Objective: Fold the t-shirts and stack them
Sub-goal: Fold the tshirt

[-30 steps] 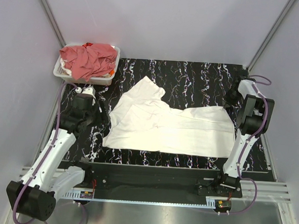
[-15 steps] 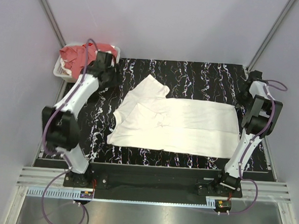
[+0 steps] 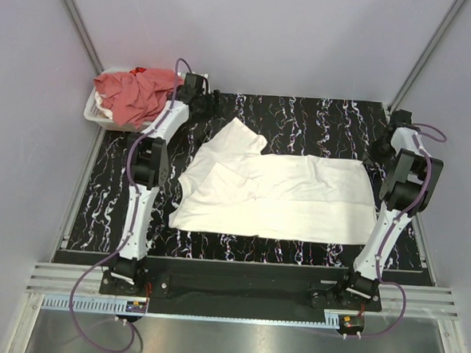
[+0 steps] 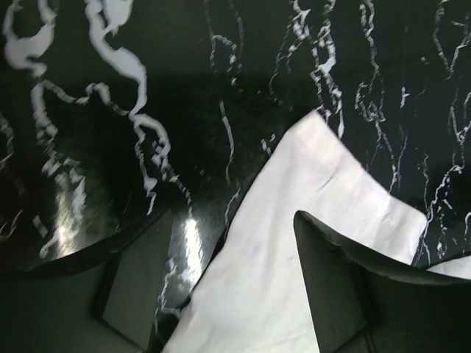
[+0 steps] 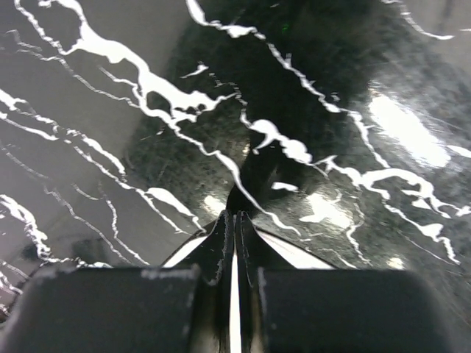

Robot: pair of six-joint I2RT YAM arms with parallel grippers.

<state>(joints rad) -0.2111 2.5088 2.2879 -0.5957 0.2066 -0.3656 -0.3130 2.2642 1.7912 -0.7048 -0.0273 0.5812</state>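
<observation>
A white t-shirt (image 3: 274, 193) lies spread out across the black marbled table (image 3: 319, 122). Its sleeve tip (image 3: 240, 130) points to the far left. Salmon-red t-shirts (image 3: 136, 94) are piled in the white basket at the far left corner. My left gripper (image 3: 211, 103) reaches far out beside the basket. It is open above the sleeve tip (image 4: 294, 220), which lies between its fingers (image 4: 346, 287) without being gripped. My right gripper (image 3: 378, 153) is at the shirt's far right corner. Its fingers (image 5: 221, 243) are pressed together, with white cloth (image 5: 234, 294) pinched between them.
The white basket (image 3: 168, 127) stands at the table's far left corner, close to my left arm. Grey walls and slanted metal posts close in the table on the left, the right and the far side.
My left arm has swung from the near left out to the far side beside the basket. The shirt's right part has been drawn flatter toward the right gripper.
</observation>
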